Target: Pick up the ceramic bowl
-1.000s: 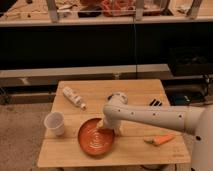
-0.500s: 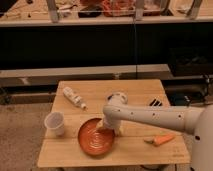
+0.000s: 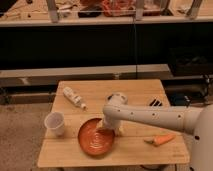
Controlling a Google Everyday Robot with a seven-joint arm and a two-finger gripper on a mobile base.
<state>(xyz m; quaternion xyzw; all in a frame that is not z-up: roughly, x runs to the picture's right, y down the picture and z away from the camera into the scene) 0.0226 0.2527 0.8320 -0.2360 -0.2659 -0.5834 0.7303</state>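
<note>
The arm reaches in from the right, and the hand is down at the ceramic bowl, right on its rim at about two o'clock. That makes sense for a wide, shallow dish: there is no body to wrap, so the lip is the only place two fingers can bite. They are spread, not pinched, at that lip.

The bowl sits low on the bench, towards the front edge and a little left of centre, flat on its base with the pale rings facing up. My read is that the grasp is being set and the lift has not started.

Neighbours now. A white cup stands at the bowl's nine o'clock, just beside it but apart, so a swing that way could knock it. A small bottle lies on its side at eleven o'clock, well back. An orange carrot-like piece lies out at three o'clock, under the forearm, and something dark sits near the far right edge.

With a glossy rim held on one side, a tilt or slip on lifting looks the main risk.
</note>
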